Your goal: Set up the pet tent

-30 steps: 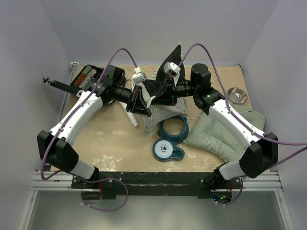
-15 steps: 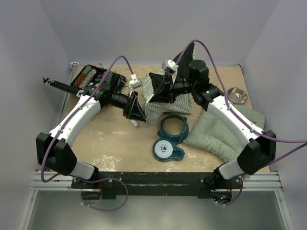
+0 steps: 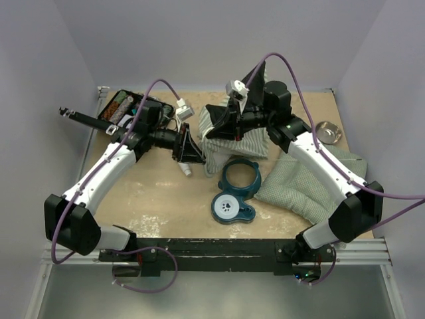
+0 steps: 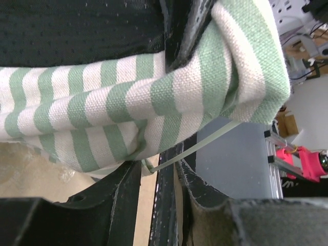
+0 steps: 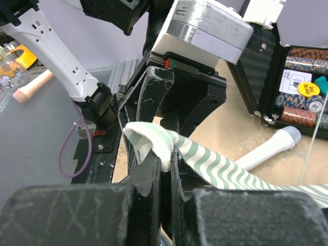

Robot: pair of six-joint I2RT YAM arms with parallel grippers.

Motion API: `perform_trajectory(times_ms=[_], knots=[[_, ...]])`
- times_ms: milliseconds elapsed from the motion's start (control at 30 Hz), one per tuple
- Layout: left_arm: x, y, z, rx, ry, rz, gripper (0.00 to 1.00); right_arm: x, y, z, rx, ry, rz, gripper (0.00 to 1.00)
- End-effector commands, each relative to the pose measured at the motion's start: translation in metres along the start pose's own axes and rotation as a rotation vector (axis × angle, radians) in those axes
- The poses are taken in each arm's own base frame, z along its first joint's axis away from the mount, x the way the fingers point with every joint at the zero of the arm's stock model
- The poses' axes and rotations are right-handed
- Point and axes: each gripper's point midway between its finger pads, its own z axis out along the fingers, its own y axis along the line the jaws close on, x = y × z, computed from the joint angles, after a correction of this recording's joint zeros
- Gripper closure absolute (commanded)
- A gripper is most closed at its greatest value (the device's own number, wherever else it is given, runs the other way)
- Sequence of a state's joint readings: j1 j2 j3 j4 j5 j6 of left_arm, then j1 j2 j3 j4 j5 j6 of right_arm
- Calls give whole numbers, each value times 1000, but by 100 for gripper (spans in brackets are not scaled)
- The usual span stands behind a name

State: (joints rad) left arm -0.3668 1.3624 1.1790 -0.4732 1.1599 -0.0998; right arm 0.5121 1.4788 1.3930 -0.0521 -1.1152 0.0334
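Note:
The pet tent, green-and-white striped with a black panel, is bunched up at the back centre of the table. My right gripper holds it up at its left side. The right wrist view shows that gripper shut on a folded striped edge of the tent. My left gripper is just left of the tent, well above the table. Seen from the left wrist, its jaws stand apart under the striped fabric. A thin pale pole and a black strip run through the gap.
A teal double bowl stand sits in front of the tent, with a green checked cushion to its right. A metal bowl is at the far right. An open black case of chips lies back left. A white tube lies below my left gripper.
My left gripper has opened, let go of the tent and moved slightly down. My right gripper has kept hold of the tent.

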Motion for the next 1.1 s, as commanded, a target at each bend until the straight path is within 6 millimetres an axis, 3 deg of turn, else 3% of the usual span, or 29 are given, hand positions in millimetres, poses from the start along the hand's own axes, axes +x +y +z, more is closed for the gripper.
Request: perform_trajectory(times_ms=[0, 633, 767, 933, 1067], knots=[[-35, -6, -3, -8, -115, 101, 66, -40, 27, -3, -60, -60, -135, 100], [-52, -27, -9, 16, -225, 244, 61, -39, 26, -1, -63, -64, -119, 100], [-55, -28, -7, 39, -250, 191, 71, -42, 26, -1, -67, -70, -120, 100], [-42, -20, -3, 49, -197, 120, 98, -43, 28, -2, -73, -64, -140, 100], [-17, -10, 1, 52, -80, -34, 100, -32, 18, -4, -47, 18, -221, 100]])
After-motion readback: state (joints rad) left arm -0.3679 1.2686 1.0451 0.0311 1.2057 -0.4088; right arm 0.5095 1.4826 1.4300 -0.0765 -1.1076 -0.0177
